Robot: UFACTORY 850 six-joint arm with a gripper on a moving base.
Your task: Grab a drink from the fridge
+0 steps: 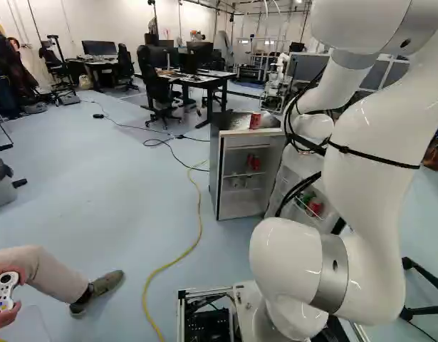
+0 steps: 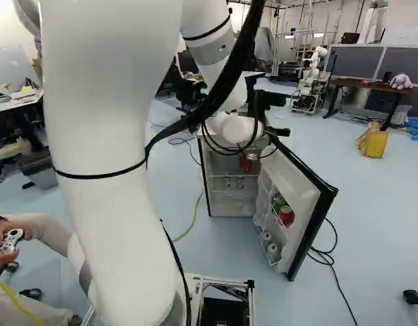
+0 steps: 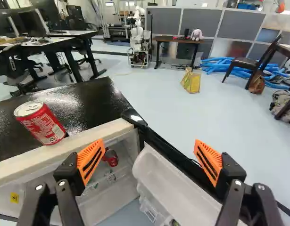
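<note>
A black gripper (image 3: 149, 145), empty and spread wide, points toward an open fridge (image 3: 78, 101). Red cans (image 1: 253, 162) sit inside; a red can (image 3: 41, 123) stands on its top's near edge. Coming down carelessly could snag the right-hand door (image 3: 175, 181) or topple the can on top.

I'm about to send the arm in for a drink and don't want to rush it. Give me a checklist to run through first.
1. Fridge door open: ok, it stands wide open.
2. Gripper open and empty: ok, nothing is between the fingers.
3. Drinks inside: ok, red cans on a shelf, more in the door.
4. Gripper lined up on a drink: not ok, no can lies between the fingers; the can on top is off to one side.
5. Person's hands away from the fridge: ok, they are on a controller.
6. Room for the fingers between shelves: cannot tell.
</note>
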